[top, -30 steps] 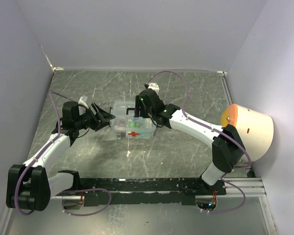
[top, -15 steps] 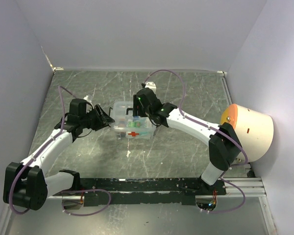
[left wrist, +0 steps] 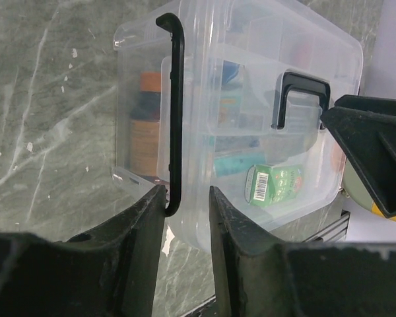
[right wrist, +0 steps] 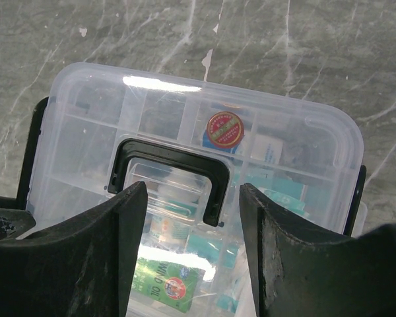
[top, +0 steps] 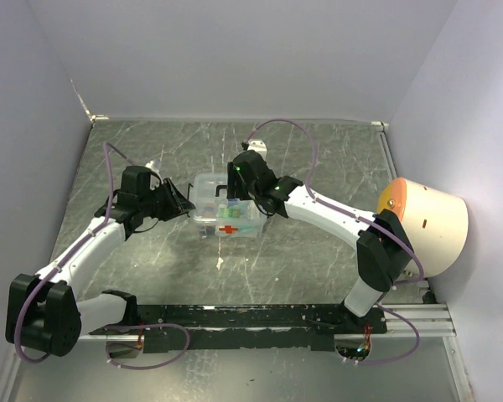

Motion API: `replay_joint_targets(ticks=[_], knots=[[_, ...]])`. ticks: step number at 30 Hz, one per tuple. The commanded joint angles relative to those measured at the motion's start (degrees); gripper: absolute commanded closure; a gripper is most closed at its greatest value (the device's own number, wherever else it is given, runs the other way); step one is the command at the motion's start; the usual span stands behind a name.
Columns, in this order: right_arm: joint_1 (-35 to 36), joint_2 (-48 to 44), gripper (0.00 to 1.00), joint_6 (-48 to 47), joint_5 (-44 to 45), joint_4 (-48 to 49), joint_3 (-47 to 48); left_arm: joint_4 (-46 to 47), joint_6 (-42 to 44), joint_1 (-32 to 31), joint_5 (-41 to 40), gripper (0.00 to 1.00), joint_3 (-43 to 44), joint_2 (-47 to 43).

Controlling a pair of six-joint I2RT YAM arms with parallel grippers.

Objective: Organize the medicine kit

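You are working on the medicine kit point(top: 226, 216), which is sitting lidded near the middle of the bench point(top: 335, 159), between your arms. Your left claw point(left wrist: 187, 198) is waiting at its left end, narrowly parted, with the black side latch point(left wrist: 177, 99) lining up with the gap, probably for snapping it; contact is unclear. Your right claw point(right wrist: 193, 198) is hovering wide over the lid's black handle point(right wrist: 168, 162), likely to steady the box. The bench is showing grey-green marbling with white flecks. Pale walls are closing it in, and a cream-and-orange dome point(top: 427, 219) is sitting at the right.
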Motion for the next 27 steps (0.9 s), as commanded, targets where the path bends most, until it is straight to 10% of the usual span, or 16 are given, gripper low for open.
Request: replay_joint_targets(ticks=[1,12,27], knots=[[0.63,3.33,0.42,1.14,-1.07,-6.43,-1.73,-3.81,2.33,-1.71,-2.95,0.60,0.06,0.90],[0.62,2.56,0.43,1.37,-1.07,-6.84,-0.49,-8.40,3.99,-5.59,-10.33,0.63,3.17,2.98],[-0.96,-10.31,0.33,1.49,8.31,-4.92,-3.36,-13.81,10.16,-5.55,-9.88,0.22,12.47,5.31]])
